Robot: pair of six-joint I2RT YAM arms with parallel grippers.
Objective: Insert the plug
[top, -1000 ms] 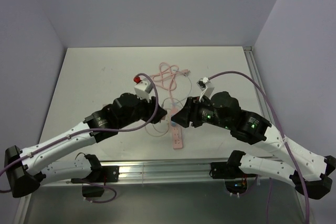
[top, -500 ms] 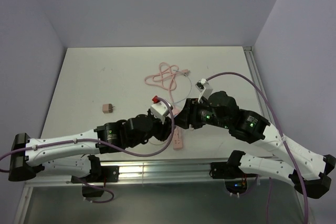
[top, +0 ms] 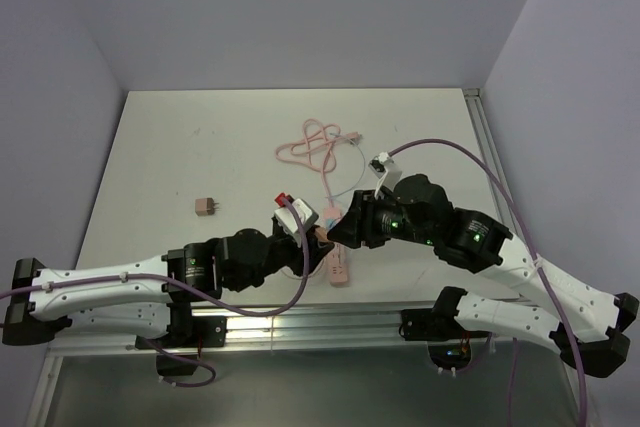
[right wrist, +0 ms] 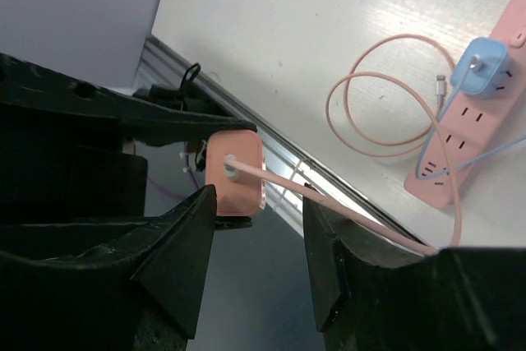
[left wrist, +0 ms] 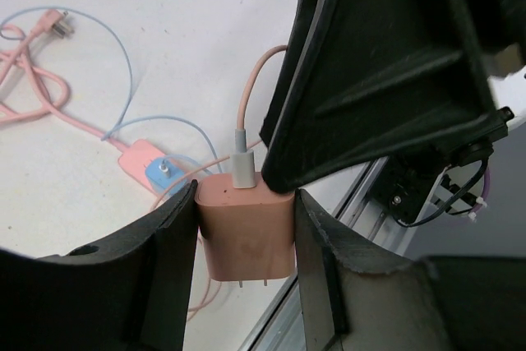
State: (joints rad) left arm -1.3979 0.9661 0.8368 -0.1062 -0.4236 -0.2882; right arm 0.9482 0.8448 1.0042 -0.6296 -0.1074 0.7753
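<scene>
Plug point(left wrist: 246, 240): pink, held off the table near its front edge, with the prongs pointing down and bare. A pink cable point(left wrist: 244, 113) enters its top.
Left gripper point(left wrist: 246, 203): clamped on the plug's two flat sides.
Right gripper point(right wrist: 261, 203): fingers spread and gripping nothing. The cable runs between them, and the plug is just beyond the tips.
Strip point(right wrist: 460, 141): pink, flat on the table, with a blue plug point(right wrist: 483, 67) in its far end.
Hidden: from above, the two grippers cover part of the pink plug. In the left wrist view the left gripper's fingers and the held plug block most of the strip.
Table point(top: 190, 137): white, with a metal rail point(top: 300, 325) along the front. A pink coil point(top: 318, 140) and a small brown block point(top: 207, 206) lie on it.
Room: plain pale walls on three sides.
</scene>
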